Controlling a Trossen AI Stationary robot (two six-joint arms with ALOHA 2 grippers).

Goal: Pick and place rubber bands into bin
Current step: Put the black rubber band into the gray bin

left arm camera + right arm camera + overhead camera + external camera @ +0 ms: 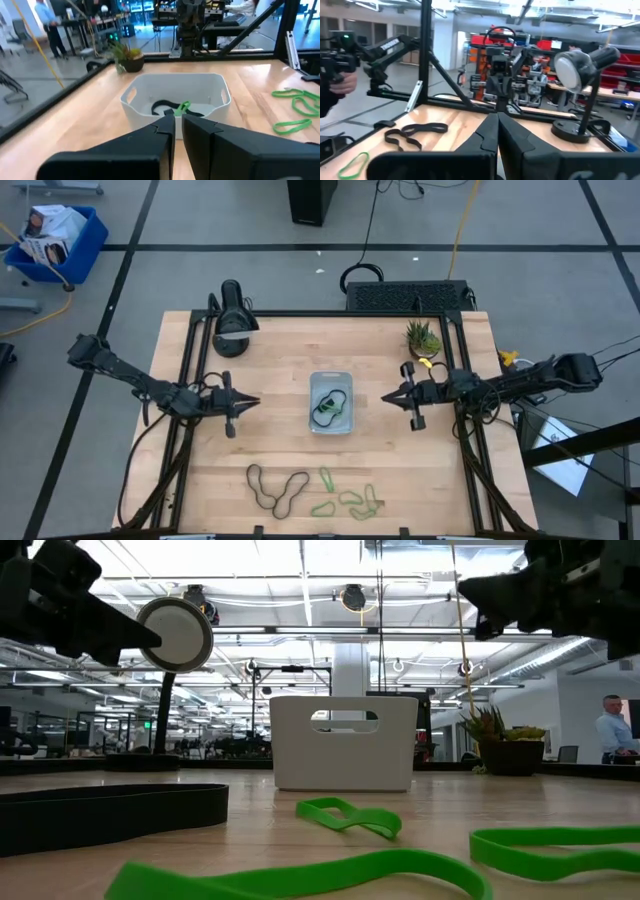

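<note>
- The bin (331, 402) sits mid-tabletop (280, 350), holding one dark and one green rubber band
- Left hand (252, 402) hovers left of the bin, fingers closed, empty; right hand (388, 399) mirrors it on the right — also closed on nothing
- Loose rubber bands (315, 490) lie along the near edge — dark loops left, green ones right

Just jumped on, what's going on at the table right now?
Neither arm holds anything. The left gripper and right gripper hover shut on either side of the bin, pointing at it. The bin already holds a dark band and a green band. More dark bands and green bands lie on the table's near edge.
</note>
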